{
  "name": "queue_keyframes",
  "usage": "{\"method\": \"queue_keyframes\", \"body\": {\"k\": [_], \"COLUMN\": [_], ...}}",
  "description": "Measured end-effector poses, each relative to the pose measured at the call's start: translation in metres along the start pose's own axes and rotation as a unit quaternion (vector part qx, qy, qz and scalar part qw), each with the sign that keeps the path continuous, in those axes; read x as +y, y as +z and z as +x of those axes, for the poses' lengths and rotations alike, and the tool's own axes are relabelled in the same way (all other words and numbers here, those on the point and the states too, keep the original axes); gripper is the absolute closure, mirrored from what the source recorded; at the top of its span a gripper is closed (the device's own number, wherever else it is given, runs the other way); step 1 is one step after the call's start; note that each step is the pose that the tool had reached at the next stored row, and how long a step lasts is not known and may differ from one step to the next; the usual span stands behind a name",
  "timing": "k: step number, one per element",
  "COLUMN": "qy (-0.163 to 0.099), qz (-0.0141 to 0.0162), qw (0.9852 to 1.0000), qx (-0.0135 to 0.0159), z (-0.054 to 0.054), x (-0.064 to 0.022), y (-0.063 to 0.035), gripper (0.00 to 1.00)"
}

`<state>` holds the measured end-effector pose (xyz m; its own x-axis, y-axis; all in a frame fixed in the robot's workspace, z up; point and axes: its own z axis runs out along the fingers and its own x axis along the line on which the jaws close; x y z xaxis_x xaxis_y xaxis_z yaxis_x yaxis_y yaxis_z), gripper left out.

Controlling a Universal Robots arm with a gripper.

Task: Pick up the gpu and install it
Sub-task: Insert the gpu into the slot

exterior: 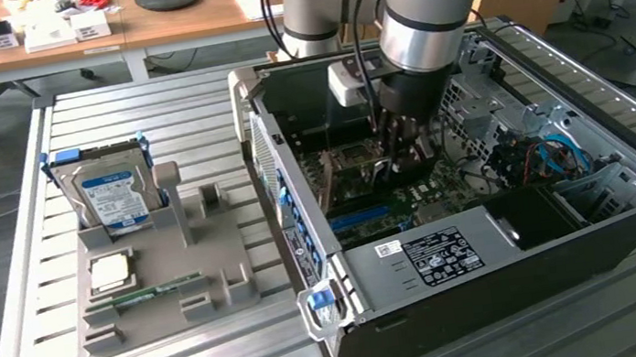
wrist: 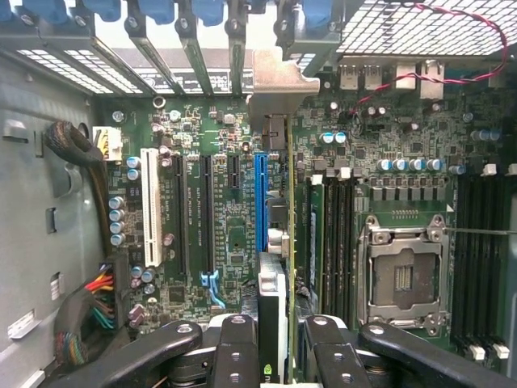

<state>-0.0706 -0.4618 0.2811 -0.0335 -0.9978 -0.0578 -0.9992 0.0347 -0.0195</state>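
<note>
One end effector, black fingers narrowly parted, clamps one thin green gpu edge-on over motherboard; one silver hard drive upright.

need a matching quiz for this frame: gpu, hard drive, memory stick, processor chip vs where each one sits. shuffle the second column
Things:
1. gpu
2. hard drive
3. memory stick
4. processor chip

Places:
A. standing upright in the gray holder
B. lying flat in a square recess of the gray holder
C. clamped in the gripper, inside the open case
D. lying in a long slot of the gray holder

Pairs: 1-C, 2-A, 3-D, 4-B
</note>
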Motion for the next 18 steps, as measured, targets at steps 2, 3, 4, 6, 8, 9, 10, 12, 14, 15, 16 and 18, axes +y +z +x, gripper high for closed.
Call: {"method": "queue_keyframes", "body": {"k": [2,3,4,6,8,9,10,12,14,15,16,18], "qy": [0.000,0.000,0.000,0.000,0.000,0.000,0.000,0.000,0.000,0.000,0.000,0.000], "qz": [-0.0001,-0.0001,0.0000,0.0000,0.0000,0.0000,0.0000,0.0000,-0.0001,-0.0001,-0.0001,0.0000], "qw": [1.0000,1.0000,1.0000,1.0000,1.0000,1.0000,1.0000,1.0000,1.0000,1.0000,1.0000,1.0000], "qx": [0.0001,0.0002,0.0000,0.0001,-0.0001,-0.0001,0.0000,0.0000,0.0001,0.0002,0.0002,0.0001], "z": [0.0001,0.0003,0.0010,0.0033,0.0040,0.0040,0.0041,0.0043,0.0044,0.0044,0.0044,0.0044], "x": [0.0000,0.0001,0.0001,-0.0001,0.0001,0.0003,0.0006,0.0014,0.0021,0.0021,0.0021,0.0021], "y": [0.0008,0.0009,0.0010,0.0009,0.0014,0.0019,0.0024,0.0038,0.0047,0.0047,0.0047,0.0048], "gripper": [0.73,0.73,0.73,0.73,0.73,0.73,0.73,0.73,0.73,0.73,0.73,0.73]}}
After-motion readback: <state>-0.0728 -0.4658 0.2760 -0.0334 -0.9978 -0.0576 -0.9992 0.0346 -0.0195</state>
